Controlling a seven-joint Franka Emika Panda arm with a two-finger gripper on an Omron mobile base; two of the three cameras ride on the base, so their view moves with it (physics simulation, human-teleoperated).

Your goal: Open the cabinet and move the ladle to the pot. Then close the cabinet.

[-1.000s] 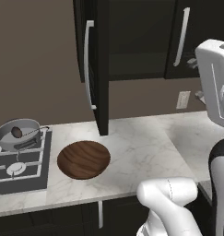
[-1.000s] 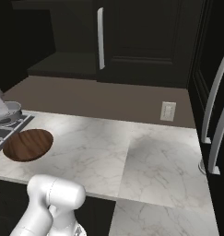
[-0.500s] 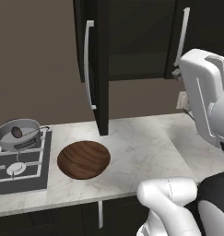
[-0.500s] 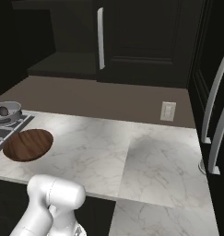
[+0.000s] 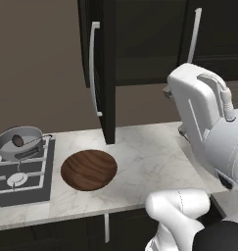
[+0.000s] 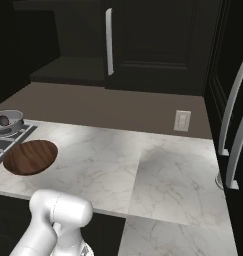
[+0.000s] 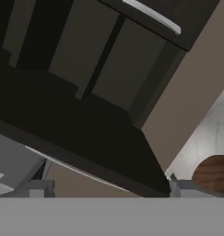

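The cabinet (image 5: 150,44) has its left door (image 5: 108,73) swung out edge-on, pale bar handle (image 5: 93,68) facing left; its right door (image 6: 158,45) is shut. The dark shelf inside (image 6: 68,70) shows bare. On the stove at the left, the grey pot (image 5: 22,147) holds the ladle (image 5: 17,140), its dark scoop inside. Both also appear in the right base view: pot (image 6: 10,117), ladle (image 6: 3,120). My gripper (image 7: 111,190) is open with nothing between its fingertips (image 7: 37,189) and looks at the cabinet's open inside and swung-out door. My white hand (image 5: 199,112) hovers over the counter, right of the open door.
A wide brown wooden dish (image 5: 88,169) lies on the marble counter (image 5: 150,157) between stove and arm. The gas stove (image 5: 17,181) takes up the counter's left end. A wall outlet (image 6: 182,120) is at the back. Tall pale handles (image 6: 233,120) stand at the right.
My hand has swung left from the picture's right edge toward the open cabinet. The gripper has stayed open. Pot, ladle and doors have not moved.
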